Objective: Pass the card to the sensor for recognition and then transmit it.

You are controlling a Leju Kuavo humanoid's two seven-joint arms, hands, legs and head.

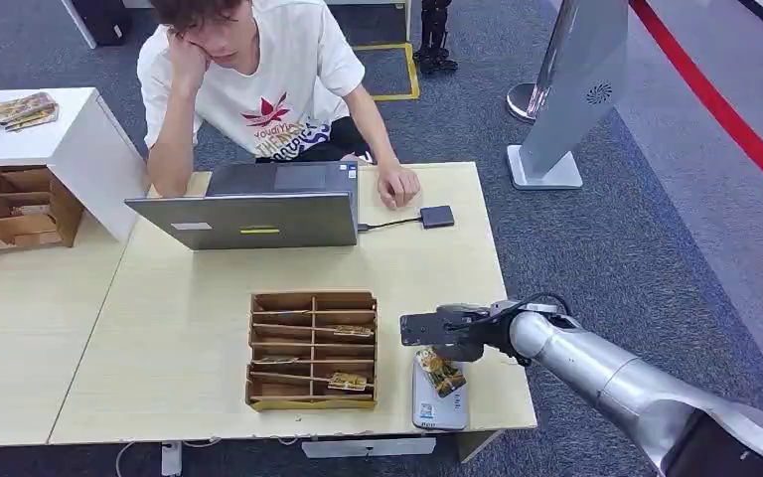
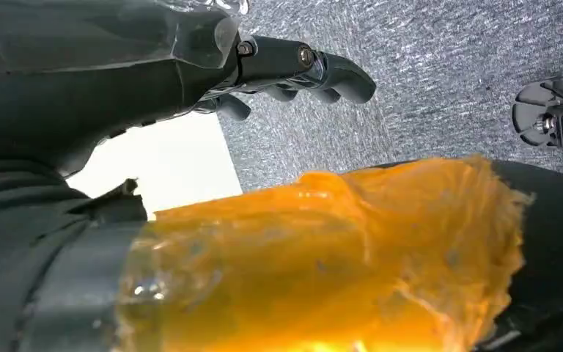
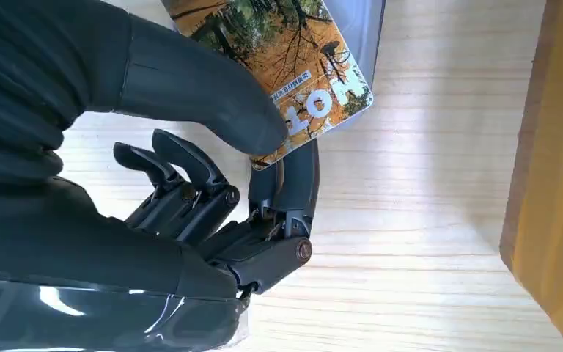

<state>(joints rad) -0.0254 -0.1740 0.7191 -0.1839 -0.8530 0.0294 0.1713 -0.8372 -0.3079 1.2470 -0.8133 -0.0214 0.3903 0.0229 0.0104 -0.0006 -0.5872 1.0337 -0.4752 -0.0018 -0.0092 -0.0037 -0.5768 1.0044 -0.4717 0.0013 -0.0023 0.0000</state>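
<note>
My right hand [image 1: 454, 335] hangs over the table's front right corner and pinches a card [image 1: 441, 372] printed with autumn trees between thumb and a finger. In the right wrist view the card [image 3: 286, 66] lies against the grey flat sensor [image 3: 370, 29], with the thumb [image 3: 212, 92] pressed on top of it. The sensor [image 1: 439, 402] is a silver slab at the table's front edge, and the card sits over its far end. My left hand [image 2: 293, 73] hangs over grey carpet with its fingers open and nothing in them.
A wooden card organizer [image 1: 312, 349] with several slots and a few cards stands left of the sensor. A person sits behind a laptop [image 1: 258, 207] at the far edge, one hand by a small dark hub [image 1: 437, 216]. Another wooden rack [image 1: 15, 207] stands far left.
</note>
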